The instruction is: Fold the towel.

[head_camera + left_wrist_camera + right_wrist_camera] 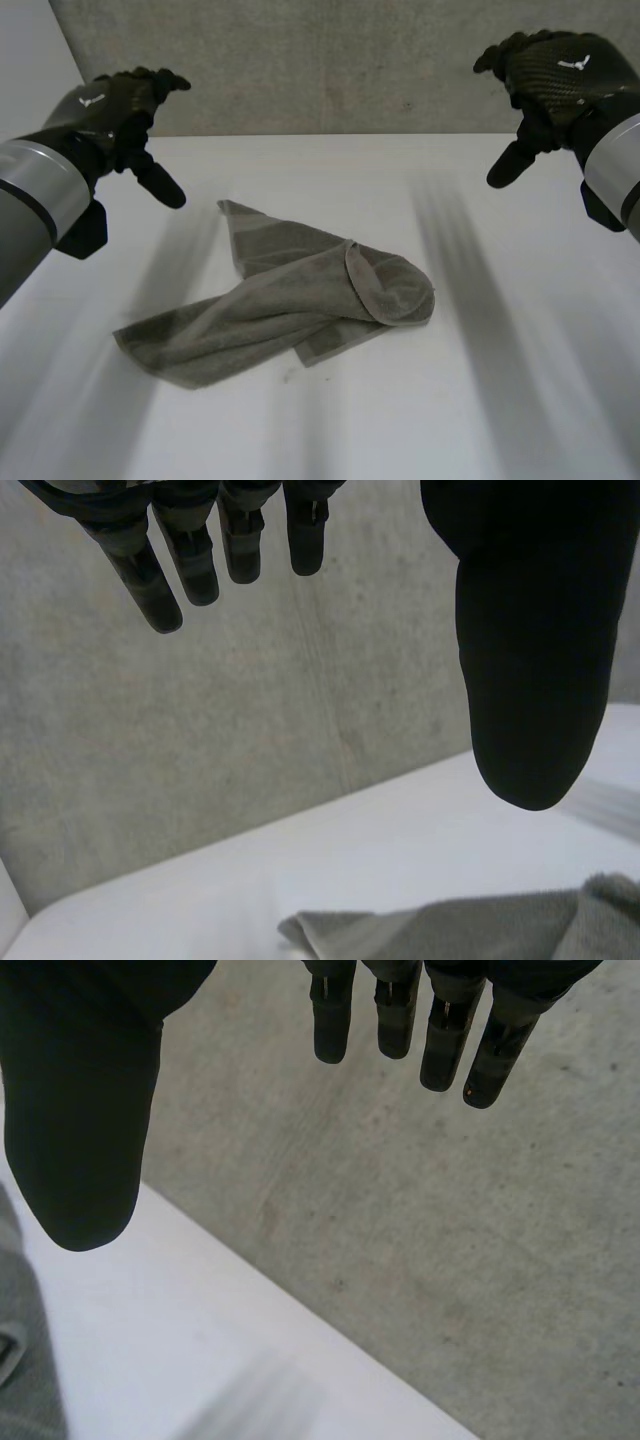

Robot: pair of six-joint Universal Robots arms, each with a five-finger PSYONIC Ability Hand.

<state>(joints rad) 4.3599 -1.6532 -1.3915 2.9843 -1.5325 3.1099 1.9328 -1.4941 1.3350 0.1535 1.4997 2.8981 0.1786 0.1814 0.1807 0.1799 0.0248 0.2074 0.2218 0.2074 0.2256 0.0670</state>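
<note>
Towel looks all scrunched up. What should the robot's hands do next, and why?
Probably lower the left hand and right hand to the towel and take hold of it. It lies crumpled on the table, with one end flopped over itself. Both hands hang open above the table, touching nothing, so grasping and spreading it likely comes before any fold.

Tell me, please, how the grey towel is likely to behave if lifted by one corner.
Probably floppy: the towel lies crumpled with folded-over edges, so it should drape and hang. Its textured cloth looks grippy, so it is unlikely to slip.
</note>
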